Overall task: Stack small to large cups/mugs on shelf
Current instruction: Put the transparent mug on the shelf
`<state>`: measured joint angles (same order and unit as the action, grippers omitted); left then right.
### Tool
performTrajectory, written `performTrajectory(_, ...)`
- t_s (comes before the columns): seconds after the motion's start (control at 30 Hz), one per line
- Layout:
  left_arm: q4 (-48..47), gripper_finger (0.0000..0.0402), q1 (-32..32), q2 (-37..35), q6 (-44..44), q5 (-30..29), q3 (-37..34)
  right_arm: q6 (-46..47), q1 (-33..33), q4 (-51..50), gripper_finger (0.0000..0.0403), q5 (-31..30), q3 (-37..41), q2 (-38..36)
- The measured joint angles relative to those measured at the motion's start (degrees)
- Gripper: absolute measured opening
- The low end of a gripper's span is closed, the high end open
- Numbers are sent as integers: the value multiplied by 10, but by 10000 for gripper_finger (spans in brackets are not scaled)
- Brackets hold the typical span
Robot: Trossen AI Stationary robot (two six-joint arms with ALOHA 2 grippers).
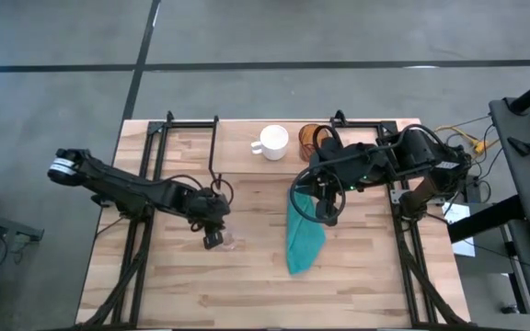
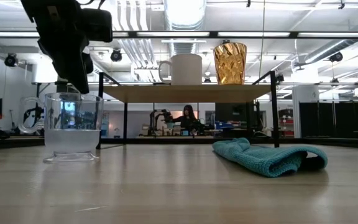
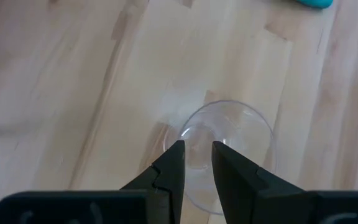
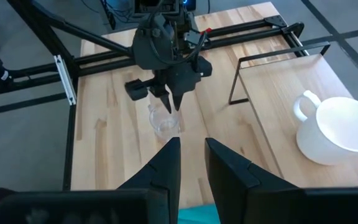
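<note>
Honestly, the nearest worry is the small clear glass (image 2: 72,126), standing upright on the tabletop (image 1: 247,285) toward my left side, with my left tool (image 3: 196,157) hanging directly over it; its two fingers sit close together with only a narrow gap, and from the wrist they seem to straddle the near rim, though I cannot tell whether they actually pinch the wall or just hover above it. If I close on that thin rim off-centre, I judge the glass could tip or squirt sideways, since clear, smooth glass gives little grip and I can barely read its edges. Just beyond lies the teal cloth (image 1: 303,241), crumpled near the middle of the tabletop; carrying the glass low across it could snag the base. My right tool (image 4: 191,163) waits above that cloth, fingers nearly together and holding nothing, and it sits to the right of the glass, in front of the shelf (image 2: 185,93), so the arms could clash if I move carelessly. Farthest off, the white mug (image 1: 271,142) and the amber cup (image 2: 230,63) stand side by side on the shelf board; a clumsy approach could knock either one off
</note>
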<state>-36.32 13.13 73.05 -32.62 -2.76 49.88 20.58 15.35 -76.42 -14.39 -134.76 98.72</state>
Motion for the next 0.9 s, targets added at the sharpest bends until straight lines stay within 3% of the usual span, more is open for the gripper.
performTrajectory(0.9, 1, 66, 0, 43, 19, -6, -6, 0, 0, 0, 68, 0, 0, 0)
